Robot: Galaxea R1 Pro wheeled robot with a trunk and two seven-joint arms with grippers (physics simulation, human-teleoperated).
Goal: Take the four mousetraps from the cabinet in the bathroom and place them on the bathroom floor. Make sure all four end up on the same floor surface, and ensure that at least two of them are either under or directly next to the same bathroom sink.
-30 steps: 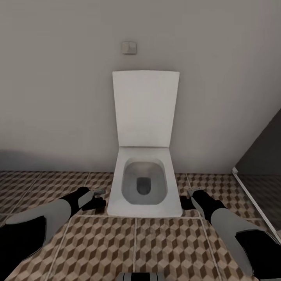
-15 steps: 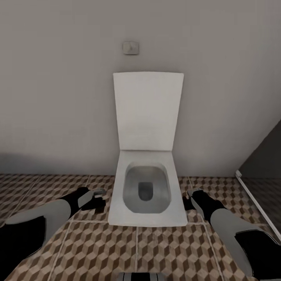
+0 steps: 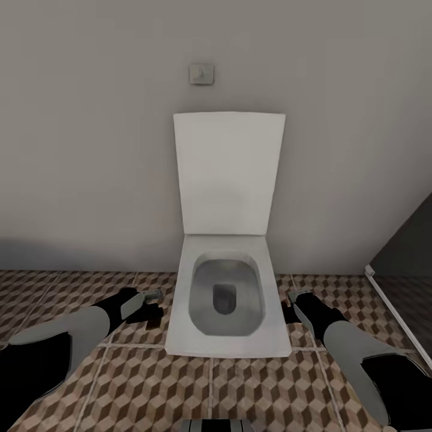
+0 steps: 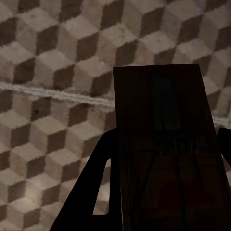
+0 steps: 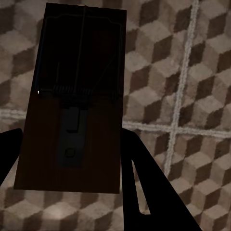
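Cube-tiled bathroom floor (image 3: pixel 252 384), robot facing toilet (image 3: pixel 231 300) at 12. Left gripper (image 3: pixel 151 296) clamped on mousetrap (image 4: pixel 166 154); right gripper (image 3: pixel 294 296) clamped on 2nd mousetrap (image 5: pixel 72 106). Step: carrying traps, prob. Next: find sink, set down. Open floor at 9, glass edge at 3.

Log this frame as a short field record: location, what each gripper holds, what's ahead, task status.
location: bathroom floor, cube-pattern tiles
ahead: white toilet, lid up, against the wall
left gripper: shut on a mousetrap
right gripper: shut on a second mousetrap
status: both traps carried above the tiles, not yet set down
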